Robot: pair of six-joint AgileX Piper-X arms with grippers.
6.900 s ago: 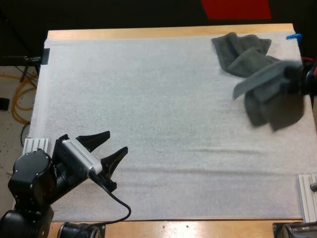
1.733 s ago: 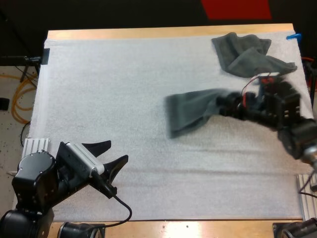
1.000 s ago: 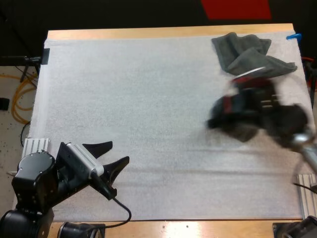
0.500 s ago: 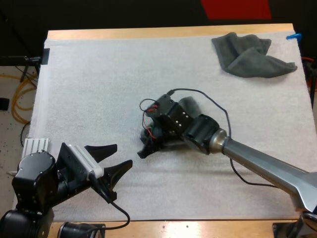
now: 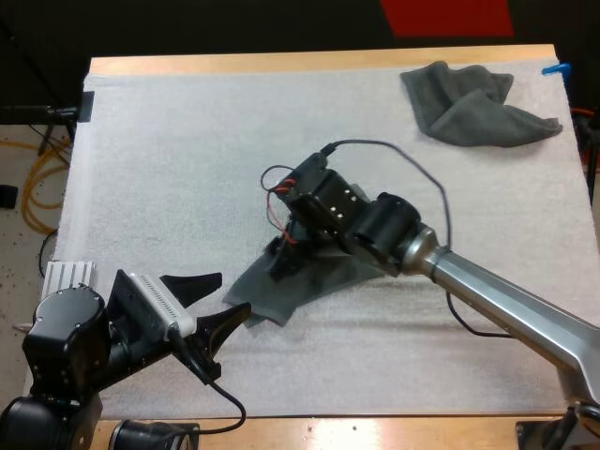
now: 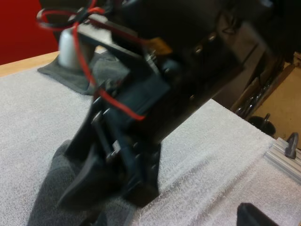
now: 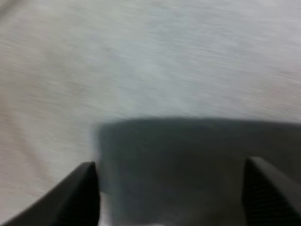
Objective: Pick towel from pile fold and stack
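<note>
High view: one towel (image 5: pixel 281 298) lies rumpled mid-mat (image 5: pixel 187 169). The right pincer (image 5: pixel 281 261) is low over it. The pile (image 5: pixel 469 103) sits at the tabletop's far right. The left pincer (image 5: pixel 214 302) is open well above the towel.
Left wrist view: the right pincer (image 6: pixel 110 190) is at the towel (image 6: pixel 47 197).
Right wrist view: fingers (image 7: pixel 87 188) are spread, with the towel (image 7: pixel 178 165) loose beneath.
Judged: pick done; fold and stack pending.

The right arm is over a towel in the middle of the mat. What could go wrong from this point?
1. The towel lies rumpled under the right gripper, not spread flat, so a fold started now would likely come out uneven.
2. The left gripper is open and hangs well above the towel, while the right arm is low above it. If both go for the cloth together, they may collide.
</note>
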